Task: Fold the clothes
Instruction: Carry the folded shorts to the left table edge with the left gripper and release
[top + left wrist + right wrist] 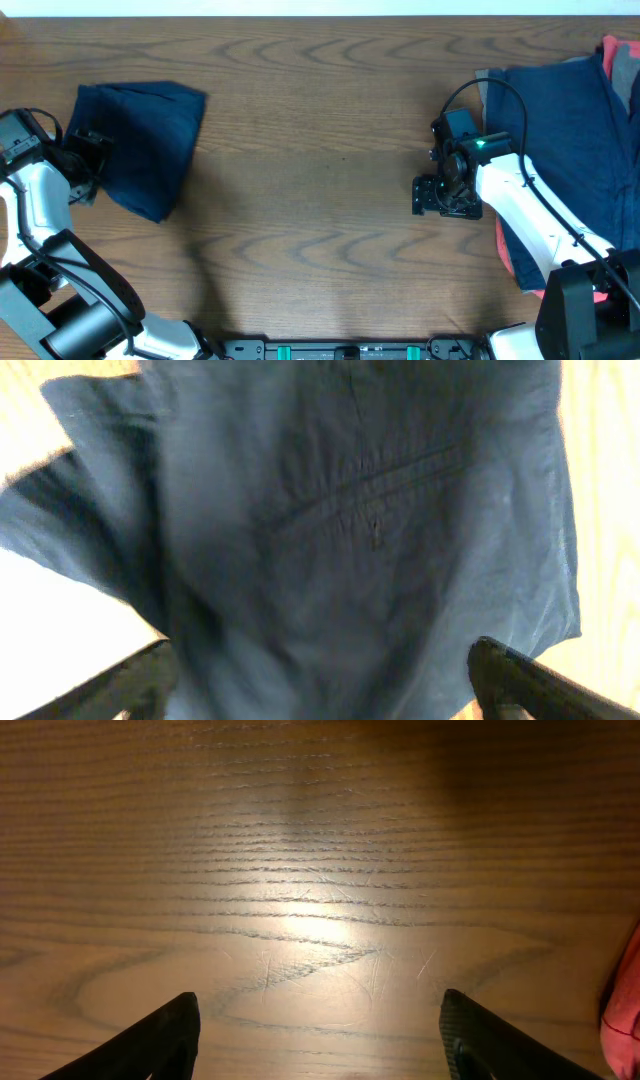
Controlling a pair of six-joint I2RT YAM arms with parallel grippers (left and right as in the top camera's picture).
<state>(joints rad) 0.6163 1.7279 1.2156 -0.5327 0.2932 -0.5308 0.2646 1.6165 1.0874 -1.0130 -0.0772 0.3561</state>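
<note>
A folded pair of navy-blue shorts (145,140) lies at the far left of the table. My left gripper (88,152) is at its left edge, and its fingers (320,690) stand wide apart with the blue fabric (350,530) filling the space between them. A pile of clothes sits at the right edge: navy shorts (565,140) on top, with coral-red (622,55) and grey (488,85) garments showing under them. My right gripper (440,195) is open and empty over bare wood (320,920), just left of the pile.
The wooden table (320,120) runs between the folded shorts and the pile. A coral-red edge (625,1010) shows at the right of the right wrist view. The arm bases stand at the front edge.
</note>
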